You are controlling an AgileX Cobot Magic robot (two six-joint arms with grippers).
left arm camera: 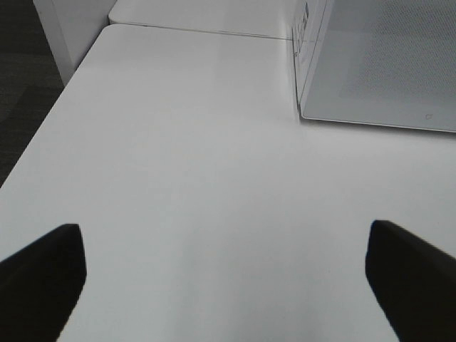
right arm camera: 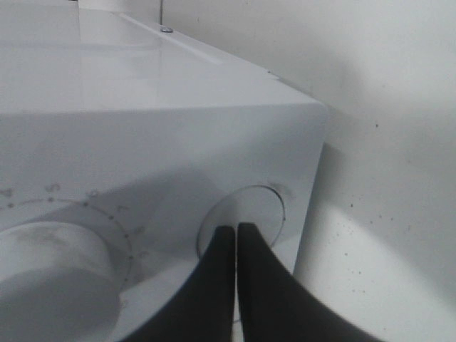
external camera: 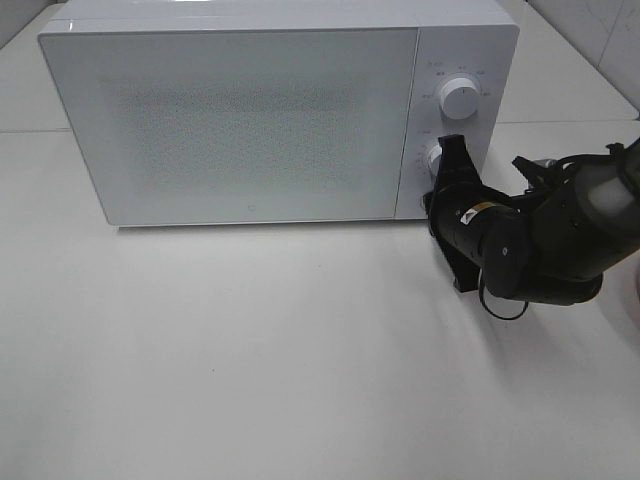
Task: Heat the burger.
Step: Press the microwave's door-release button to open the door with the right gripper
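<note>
The right gripper (right arm camera: 236, 229) has its jaws pressed fully together with nothing between them. Their tips rest against a round button (right arm camera: 242, 210) low on the control panel of the white microwave (external camera: 250, 120), just beside the lower knob (external camera: 434, 156). From the high camera the black wrist covers that button and part of the lower knob; the upper knob (external camera: 459, 97) is in plain sight. The left gripper (left arm camera: 224, 239) hangs over the bare counter (external camera: 250, 350) with its jaws spread wide and nothing held; only the two dark fingers (left arm camera: 43, 278) show, cut off by the frame. The microwave's door (external camera: 240, 125) is closed and its speckled window shows nothing inside. The burger appears in no view, so where it is cannot be told.
</note>
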